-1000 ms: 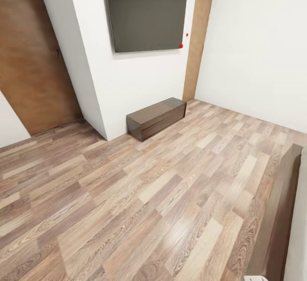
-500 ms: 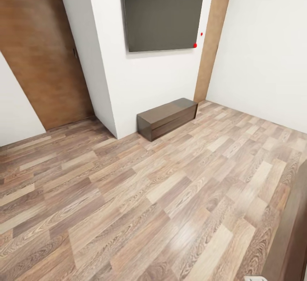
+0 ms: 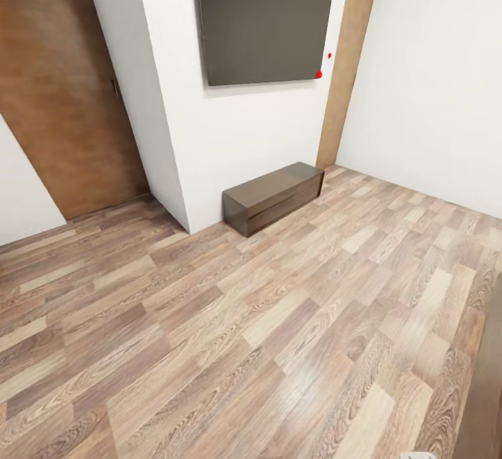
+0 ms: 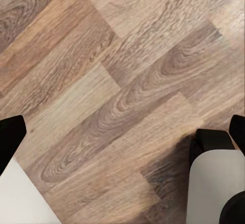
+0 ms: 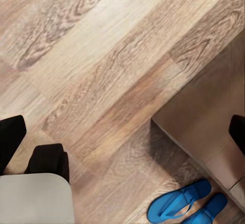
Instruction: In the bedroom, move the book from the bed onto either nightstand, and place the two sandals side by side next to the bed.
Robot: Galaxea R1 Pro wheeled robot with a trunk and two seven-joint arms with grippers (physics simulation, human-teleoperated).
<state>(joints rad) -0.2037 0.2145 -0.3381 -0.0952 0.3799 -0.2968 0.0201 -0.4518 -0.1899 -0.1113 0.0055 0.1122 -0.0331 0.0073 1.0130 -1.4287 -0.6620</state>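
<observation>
floor point(image 3: 209, 319): glossy wood planks | sandals point(image 5: 178, 203): smooth blue | cabinet point(image 3: 272, 194): dark wood

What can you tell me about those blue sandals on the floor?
The sandals are a pair of bright blue flat flip-flops with thin thong straps, plain and smooth like rubber or foam. They show in the right wrist view, lying flat on the wood-plank floor, soles down, close side by side and pointing the same way; whether they touch I cannot tell. One is partly cut off by the picture's edge. They lie right beside a brown wooden frame. Nothing is holding them.
</observation>
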